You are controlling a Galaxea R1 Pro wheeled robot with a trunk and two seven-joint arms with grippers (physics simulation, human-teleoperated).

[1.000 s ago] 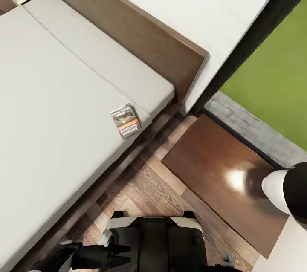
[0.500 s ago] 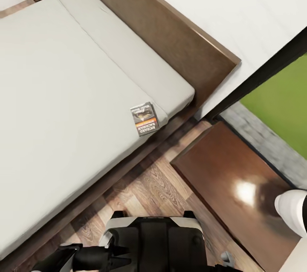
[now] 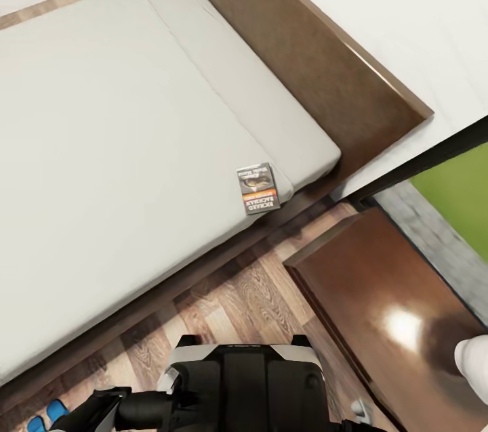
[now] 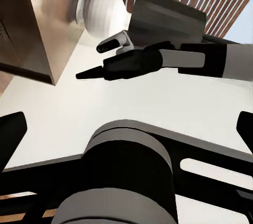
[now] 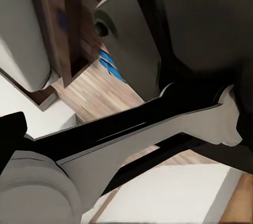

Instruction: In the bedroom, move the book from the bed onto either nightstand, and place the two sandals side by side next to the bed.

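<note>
1. The bed (image 3: 102,147) is still carrying the book (image 3: 258,188) near its edge; I am judging that step undone.
2. The nightstand (image 3: 379,296) is waiting beside it.
3. 2 sandals (image 3: 46,415) are lying on the floor, unplaced.
4. My jaws are released.

bed (image 3: 122,147): book (image 3: 258,188) on it, at its right edge near the headboard (image 3: 305,59); nightstand (image 3: 379,296) right of it; sandals (image 3: 46,414) on floor beside its near edge.
</note>
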